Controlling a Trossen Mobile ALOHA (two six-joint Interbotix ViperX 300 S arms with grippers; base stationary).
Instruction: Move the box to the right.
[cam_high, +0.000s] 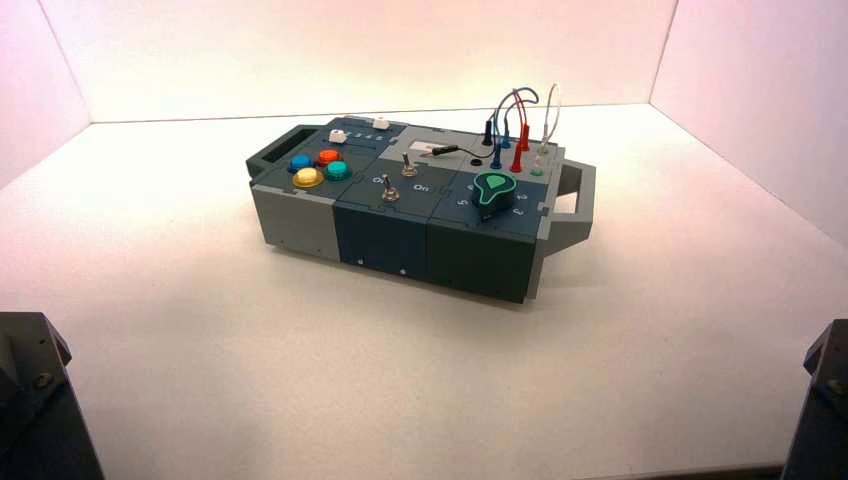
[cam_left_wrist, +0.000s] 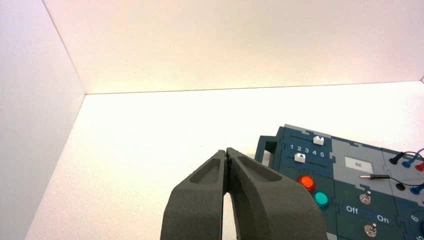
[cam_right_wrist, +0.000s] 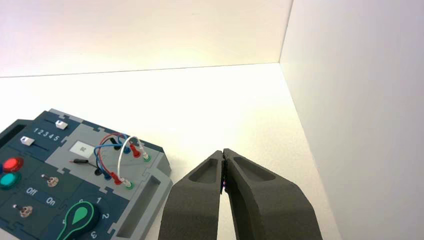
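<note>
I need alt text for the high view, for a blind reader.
A long grey and dark-blue box sits slightly turned on a pale table, buttons at its left, green knob and wires at its right. No gripper touches it.

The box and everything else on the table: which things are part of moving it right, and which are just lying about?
Part of the job:
- box
- left gripper
- right gripper

Just lying about:
- nothing separate that I can see
</note>
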